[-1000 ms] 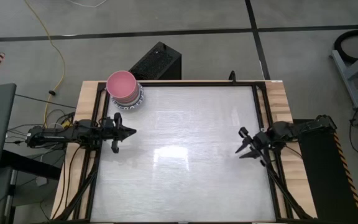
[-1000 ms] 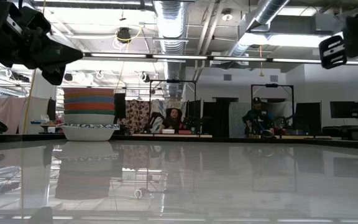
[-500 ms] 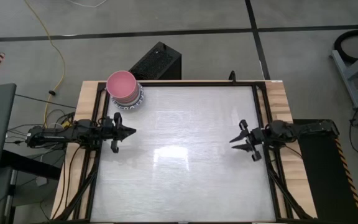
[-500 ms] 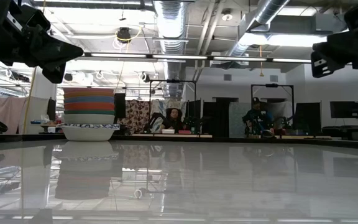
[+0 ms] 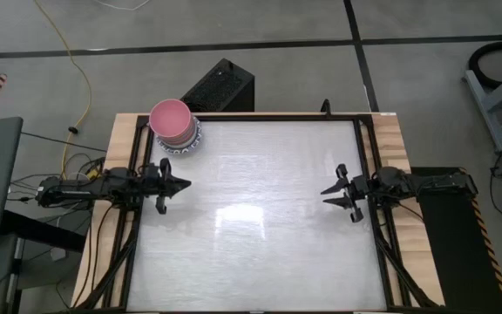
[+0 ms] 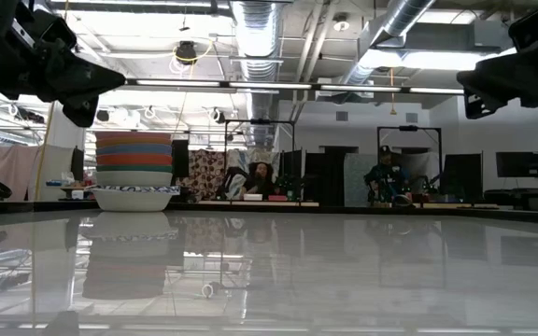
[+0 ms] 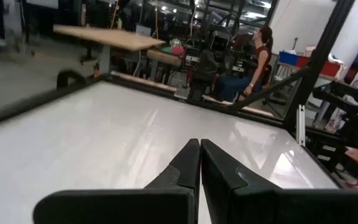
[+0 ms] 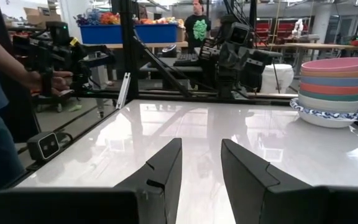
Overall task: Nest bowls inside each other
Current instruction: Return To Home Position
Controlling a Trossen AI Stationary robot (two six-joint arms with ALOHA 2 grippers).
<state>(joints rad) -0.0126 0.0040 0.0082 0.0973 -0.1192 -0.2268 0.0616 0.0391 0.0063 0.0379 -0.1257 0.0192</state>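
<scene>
The left gripper [image 5: 181, 184] is held with its fingers pressed together on nothing, well apart from the stack of bowls [image 5: 174, 124] on the same side of the table. The right gripper [image 5: 329, 193] is held with its fingers parted and empty, far across the table from the stack.

The nesting is judged complete, since no loose bowl is seen anywhere away from the stack. The step in hand is judged to be the parking of both arms. For the next move, the arms need only be settled clear of the stack, with the right fingers perhaps brought together.

A pink bowl [image 5: 171, 114] is seated on top. Beneath it the rims are shown as thin bands of blue, coral, teal and cream, and a wider blue-and-white patterned bowl [image 8: 328, 114] is set at the base. All are round with flared walls and a smooth, hard look; whether glazed or plastic cannot be told.

The stack is mirrored in the glossy white table [image 5: 260, 244], which is bordered by a black frame [image 5: 277, 117]
</scene>
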